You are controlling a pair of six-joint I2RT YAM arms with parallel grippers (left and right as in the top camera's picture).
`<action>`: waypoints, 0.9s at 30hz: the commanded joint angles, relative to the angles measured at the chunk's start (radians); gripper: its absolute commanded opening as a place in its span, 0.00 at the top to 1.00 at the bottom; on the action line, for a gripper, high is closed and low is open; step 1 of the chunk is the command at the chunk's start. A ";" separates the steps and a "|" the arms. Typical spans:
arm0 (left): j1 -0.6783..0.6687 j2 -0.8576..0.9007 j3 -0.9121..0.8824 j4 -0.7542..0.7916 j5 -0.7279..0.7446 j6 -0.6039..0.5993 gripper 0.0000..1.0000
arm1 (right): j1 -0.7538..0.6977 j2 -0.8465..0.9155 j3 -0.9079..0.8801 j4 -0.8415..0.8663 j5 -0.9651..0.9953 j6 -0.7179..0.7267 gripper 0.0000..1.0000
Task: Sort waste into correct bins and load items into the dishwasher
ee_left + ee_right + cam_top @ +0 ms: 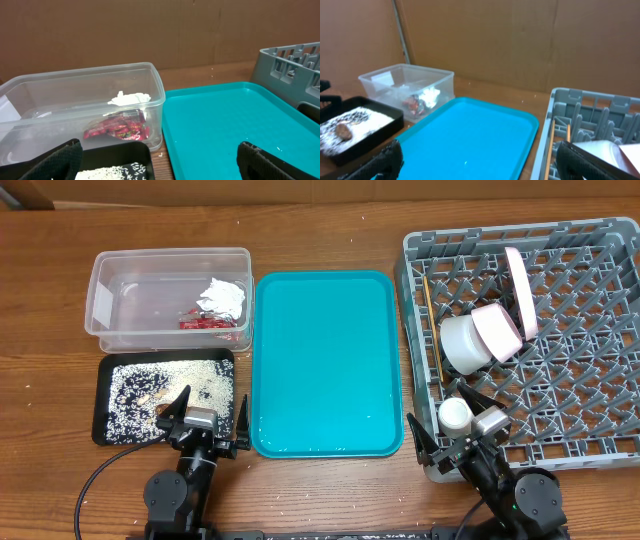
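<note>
Nearest in the overhead view are the two arms at the lower edge. Here the left end effector (210, 415) is open and carries nothing. It hangs over the near edge of the black tray (100, 405), where the food scraps (165, 383) lie spread. I judge these grains too loose to pinch, so the stiff tray rim is the better place to take. Behind it the clear tub (170, 253) contains the tissue (226, 297) and the wrapper (205, 323), both probably light, soft and easy to crush. The right end effector (452, 430) is open too and empty, over the near left corner of the dish rack (600, 235), just beside the cup (455, 414). This cup looks light, hard and smooth, so its rim seems the safest hold. Deeper in the rack are the bowl (462, 343), the pink plate (497, 332) leaning on it, the white plate (520, 290) on its edge, and the chopsticks (432, 330) along the left wall. The teal tray (325, 360) lies between, on the desk (330, 230).

From the left wrist, both fingers (62, 162) stand wide apart with nothing between. The tub with tissue (130, 98) and wrapper (120, 131) is near, ahead to the left.

From the right wrist, the fingers (382, 162) are also wide apart and empty. The rack wall (580, 97) is ahead on the right; the tub and black tray are close together on the left.
</note>
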 commanded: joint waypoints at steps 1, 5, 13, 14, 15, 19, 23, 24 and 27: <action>0.003 -0.010 -0.005 0.000 0.003 -0.006 0.00 | -0.023 -0.012 -0.079 0.095 -0.002 0.000 0.00; 0.003 -0.010 -0.005 0.000 0.003 -0.006 0.00 | -0.034 -0.012 -0.128 0.171 0.001 -0.001 0.00; 0.003 -0.010 -0.005 0.000 0.003 -0.006 0.00 | -0.034 -0.010 -0.128 0.105 0.003 0.000 0.00; 0.003 -0.010 -0.005 0.000 0.003 -0.006 0.00 | -0.034 -0.009 -0.128 0.105 0.003 0.000 0.00; 0.003 -0.010 -0.005 0.000 0.003 -0.006 0.00 | -0.034 -0.009 -0.128 0.105 0.003 0.000 0.00; 0.003 -0.010 -0.005 0.000 0.003 -0.006 0.00 | -0.034 -0.009 -0.128 0.105 0.003 0.000 0.00; 0.003 -0.010 -0.005 0.000 0.003 -0.006 0.00 | -0.034 -0.009 -0.128 0.105 0.003 0.000 0.00; 0.003 -0.010 -0.005 0.000 0.003 -0.006 0.00 | -0.034 -0.009 -0.128 0.105 0.003 0.000 0.00; 0.003 -0.010 -0.005 0.000 0.003 -0.006 0.00 | -0.034 -0.009 -0.128 0.105 0.003 0.000 0.00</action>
